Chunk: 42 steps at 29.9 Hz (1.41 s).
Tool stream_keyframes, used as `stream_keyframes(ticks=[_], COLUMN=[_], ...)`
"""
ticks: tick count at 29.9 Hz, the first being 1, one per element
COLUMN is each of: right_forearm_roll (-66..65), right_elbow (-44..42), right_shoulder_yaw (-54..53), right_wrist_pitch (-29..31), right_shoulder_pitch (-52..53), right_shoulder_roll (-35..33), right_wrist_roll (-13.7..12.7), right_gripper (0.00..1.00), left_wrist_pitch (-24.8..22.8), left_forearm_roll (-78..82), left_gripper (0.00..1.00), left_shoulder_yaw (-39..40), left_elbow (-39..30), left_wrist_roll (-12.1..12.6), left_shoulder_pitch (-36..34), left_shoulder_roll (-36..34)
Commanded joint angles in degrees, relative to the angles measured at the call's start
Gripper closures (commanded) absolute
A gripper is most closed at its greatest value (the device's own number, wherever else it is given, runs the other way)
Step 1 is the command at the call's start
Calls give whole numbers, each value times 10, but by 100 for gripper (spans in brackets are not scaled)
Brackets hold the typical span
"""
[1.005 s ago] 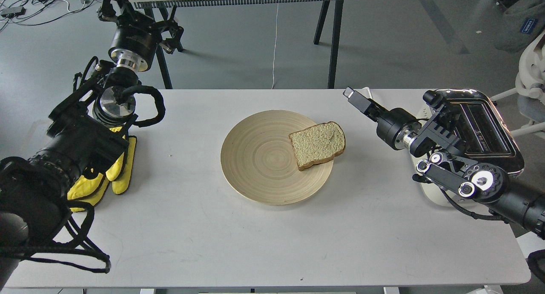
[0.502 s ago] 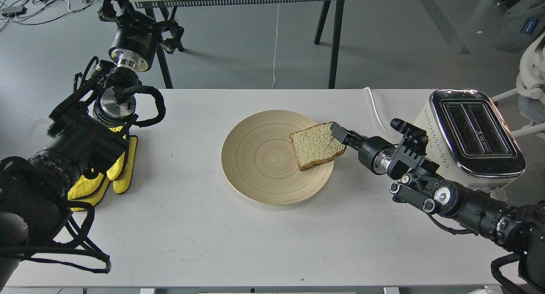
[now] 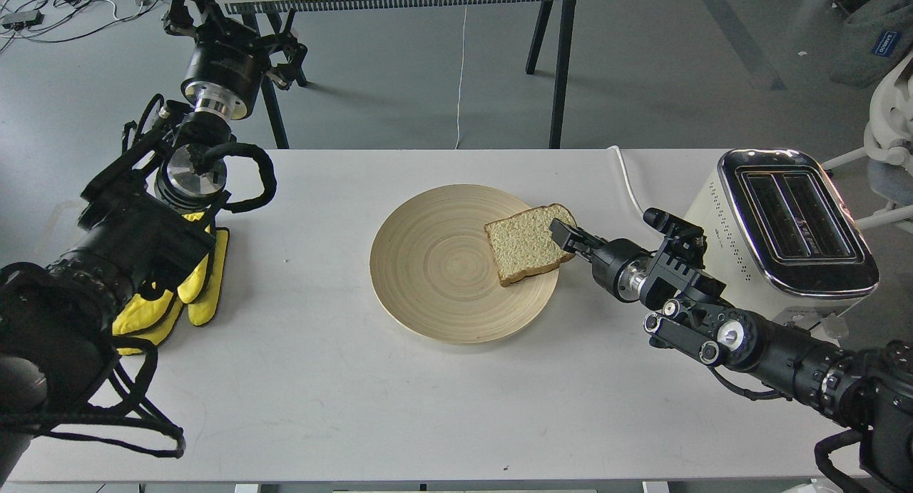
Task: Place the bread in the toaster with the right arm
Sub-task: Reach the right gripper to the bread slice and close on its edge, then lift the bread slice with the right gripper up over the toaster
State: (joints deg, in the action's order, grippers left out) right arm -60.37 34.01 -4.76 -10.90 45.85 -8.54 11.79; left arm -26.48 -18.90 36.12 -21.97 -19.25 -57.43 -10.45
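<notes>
A second ago the right arm (image 3: 720, 329) was folded up against the toaster (image 3: 784, 229) at the right edge of the bench, its tip pointing toward the far edge; since then it has swung down and across, and in the last half second it has eased a little further onto the slice. That reads as the end of the reach and the start of the pick, with nothing yet lifted. The bread (image 3: 528, 243) lies flat where it was, on the right side of the wooden plate (image 3: 435, 265) in the middle of the bench, its crust hanging just over the plate's rim. The right gripper (image 3: 563, 234) now sits over the slice's right edge, touching or very nearly so; it is seen small and dark, so I cannot tell how far its fingers are parted or whether they have closed on the crust. The toaster stands uncovered, both slots empty. The left arm (image 3: 143, 215) rests by the yellow cloth (image 3: 196, 286) at the left edge, unmoved.
</notes>
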Motion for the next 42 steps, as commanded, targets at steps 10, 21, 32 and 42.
stream_keyframes(ticks=[10, 21, 32, 42], right_forearm_roll=[46, 48, 47, -37], right_elbow=[6, 110, 363, 497], right_shoulder_yaw=[-10, -24, -47, -43], right_wrist_pitch=[3, -3, 5, 8], right_shoulder_pitch=[0, 35, 115, 130], right_shoulder_roll=[-1, -96, -373, -605], right_wrist_roll=[1, -3, -35, -74], right_gripper=[98, 99, 99, 99], left_wrist_pitch=[1, 3, 3, 3], left_forearm_roll=[0, 0, 0, 0], left_gripper=[0, 0, 0, 0], left_shoulder_yaw=[1, 1, 1, 0], left_elbow=[0, 0, 0, 0], left_wrist_roll=[-1, -1, -1, -1], left_shoulder_pitch=[0, -1, -1, -1], left_shoulder_roll=[0, 2, 2, 3])
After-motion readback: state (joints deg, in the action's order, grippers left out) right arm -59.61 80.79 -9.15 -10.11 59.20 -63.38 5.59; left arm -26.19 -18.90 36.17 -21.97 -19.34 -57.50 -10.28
